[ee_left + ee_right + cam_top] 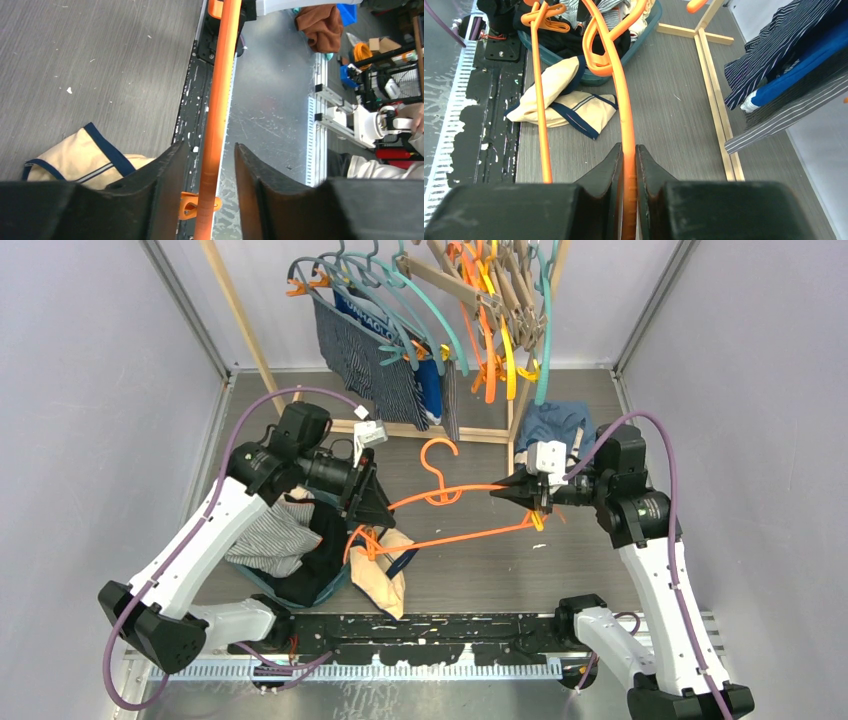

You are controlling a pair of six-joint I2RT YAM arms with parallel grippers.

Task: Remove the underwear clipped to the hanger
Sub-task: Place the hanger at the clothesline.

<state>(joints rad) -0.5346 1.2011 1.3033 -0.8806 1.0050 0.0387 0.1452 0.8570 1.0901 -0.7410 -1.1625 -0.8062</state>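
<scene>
Top external: desk (570,570) is carrying all. Navy pinstriped underwear (365,360) is hanging at upper centre; beige underwear (385,580) is lying at lower centre. Orange hanger (440,498), mid-frame: right pincer (497,495) is pinching its bar, left pincer (210,160) is closing around it.
</scene>
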